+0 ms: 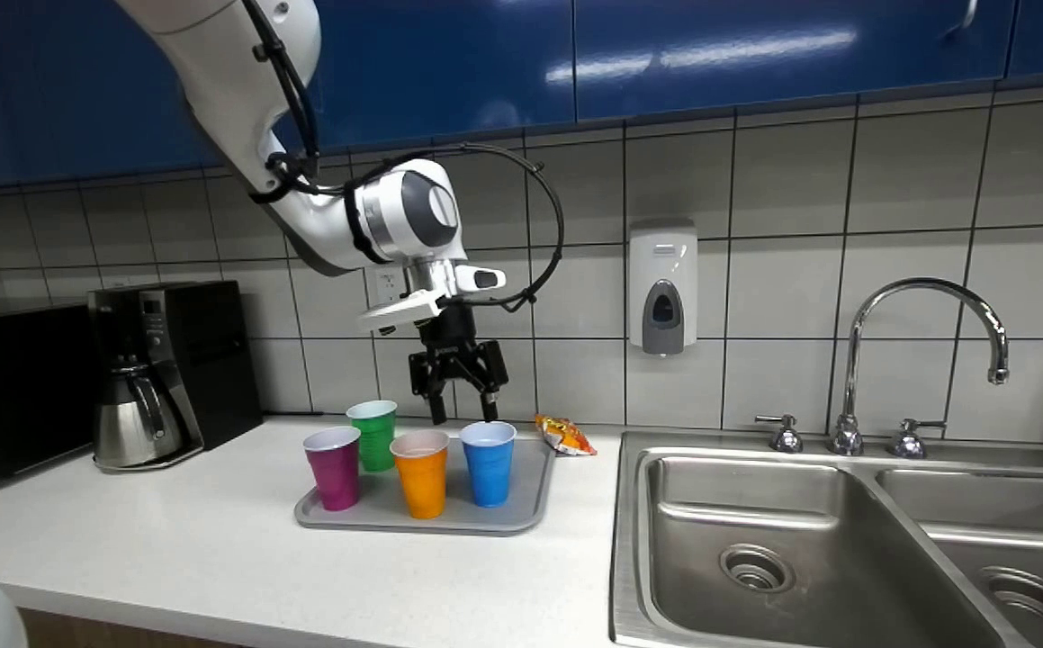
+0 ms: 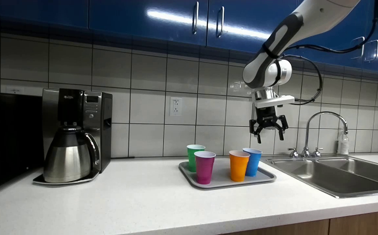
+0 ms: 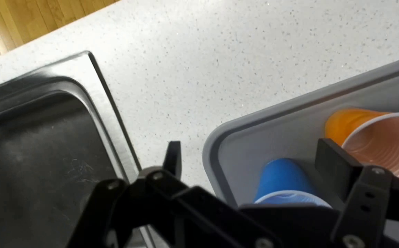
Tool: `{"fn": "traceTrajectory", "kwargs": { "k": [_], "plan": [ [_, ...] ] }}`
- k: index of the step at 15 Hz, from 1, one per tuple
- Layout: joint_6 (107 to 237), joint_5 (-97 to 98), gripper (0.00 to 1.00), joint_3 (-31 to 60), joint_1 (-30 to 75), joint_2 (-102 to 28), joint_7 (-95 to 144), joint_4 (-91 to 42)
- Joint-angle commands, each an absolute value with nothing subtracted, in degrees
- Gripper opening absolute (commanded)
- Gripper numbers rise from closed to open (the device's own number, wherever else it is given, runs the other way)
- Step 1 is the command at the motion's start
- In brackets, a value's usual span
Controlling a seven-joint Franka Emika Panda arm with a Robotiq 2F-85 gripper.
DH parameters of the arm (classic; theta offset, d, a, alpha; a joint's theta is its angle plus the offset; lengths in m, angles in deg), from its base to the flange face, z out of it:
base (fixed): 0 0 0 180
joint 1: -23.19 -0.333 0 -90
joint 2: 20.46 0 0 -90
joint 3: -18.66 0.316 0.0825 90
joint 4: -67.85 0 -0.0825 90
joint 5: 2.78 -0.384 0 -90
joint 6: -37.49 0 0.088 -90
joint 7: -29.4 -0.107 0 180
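While the gripper [image 1: 464, 417] hangs with fingers spread wide, the blue cup [image 1: 488, 470] stands nearest it, upright on the gray tray [image 1: 526, 490], near the orange cup [image 1: 422, 481]; beyond are the purple cup [image 1: 336, 475] and green cup [image 1: 375, 443], then, well apart, the coffee maker [image 1: 206, 360].

Four cups [image 1: 424, 486] stand on one tray [image 1: 525, 486] in the lower half of an exterior view, with one snack bag [image 1: 564, 436] to their right. At left there are one coffee maker [image 1: 211, 360] and one jug [image 1: 125, 441]; at right, one wall soap dispenser [image 1: 662, 256], one tap [image 1: 846, 438], two tap handles [image 1: 786, 439], two sink basins [image 1: 737, 508] and two drains [image 1: 757, 569]. Four cupboard handles [image 2: 195, 18] line the top of an exterior view.
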State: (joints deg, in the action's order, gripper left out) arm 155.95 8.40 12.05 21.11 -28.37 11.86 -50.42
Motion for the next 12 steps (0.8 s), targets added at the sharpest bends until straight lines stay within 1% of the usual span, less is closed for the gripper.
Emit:
{"fn": "traceTrajectory", "kwargs": {
  "k": [1,6,7,12],
  "plan": [
    [155.19,9.02,1.00,12.77,23.01,-21.35,13.37,-57.21],
    [153.65,9.23,1.00,12.95,24.36,-17.22,14.28,-61.06],
    [155.11,8.42,1.00,13.32,24.23,-20.52,12.87,-58.63],
    [154.63,8.39,1.00,13.36,24.56,-19.01,13.08,-60.01]
  ]
}}
